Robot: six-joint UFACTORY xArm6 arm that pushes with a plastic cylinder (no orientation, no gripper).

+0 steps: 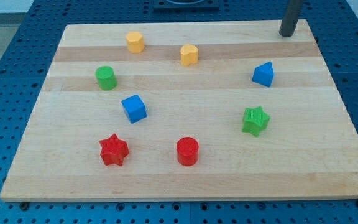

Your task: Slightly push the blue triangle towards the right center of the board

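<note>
- Progress looks close to nil: my tip (286,35) stands at the top right corner of the bench (185,180), well apart from every block and touching none.
- Blue triangle (263,74) sits in the upper right part of the board, below my tip and a little toward the view's left; it already lies near the right side, so by my judgement only a short nudge toward the view's right and slightly down is left.
- No claw exists on this arm, only the straight dark rod, so nothing is gripped.
- Green star (255,120) lies below the blue triangle, clear of the likely path.
- Bench is pale striped wood, flat and bare between blocks; around it a blue perforated base (5,74) shows on all sides.
</note>
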